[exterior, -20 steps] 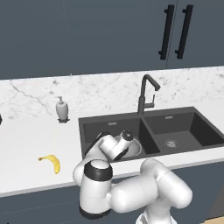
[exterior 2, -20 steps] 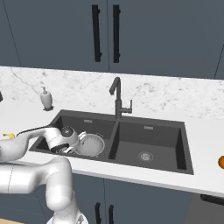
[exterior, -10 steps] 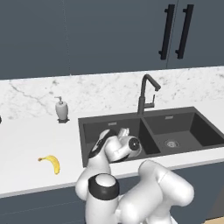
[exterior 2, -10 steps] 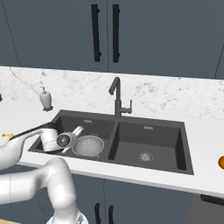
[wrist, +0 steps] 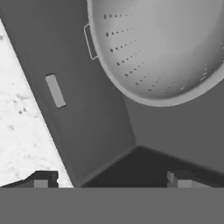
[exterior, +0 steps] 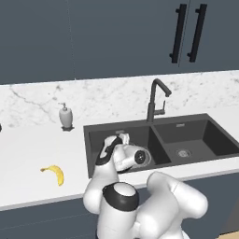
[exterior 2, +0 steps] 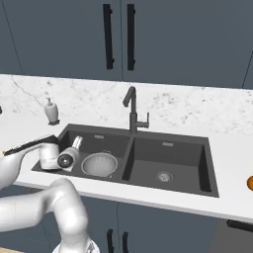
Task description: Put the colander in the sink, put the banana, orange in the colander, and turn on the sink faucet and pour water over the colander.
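Colander: small round silver-grey perforated metal colander [exterior 2: 100, 164] sits upright on the floor of the left basin; hand view shows its dotted inner wall [wrist: 162, 48] and one little side handle [wrist: 90, 41].
Sink: large dark grey rectangular double-basin sink [exterior 2: 170, 146] set in the white marble counter [exterior: 28, 154]; round steel drain [exterior 2: 163, 176] visible in the right basin, also seen from the left base view [exterior: 183, 152].
Gripper: two-finger gripper [wrist: 109, 178] is spread wide with nothing between the tips; dark finger tips [wrist: 41, 179] hang over the left basin corner, near the colander but apart from it. From the base views the hand sits at the near-left part of the left basin [exterior 2: 66, 157] [exterior: 133, 156].
Banana: small curved yellow banana [exterior: 53, 173] lies on the counter left of the sink, well apart from it, toward the near edge.
Orange: small round orange fruit [exterior 2: 250, 183] rests on the counter at the far right edge of the right base view, right of the sink, partly cut off.
Faucet: tall dark grey squared-gooseneck faucet [exterior 2: 132, 109] stands behind the divider between the basins, side lever pointing right; spout reaches over the left basin in the right base view.
Other: white soap dispenser [exterior: 66, 116] stands on the counter far-left of the sink; two black vertical cabinet handles [exterior 2: 118, 37] on the dark cabinets above.
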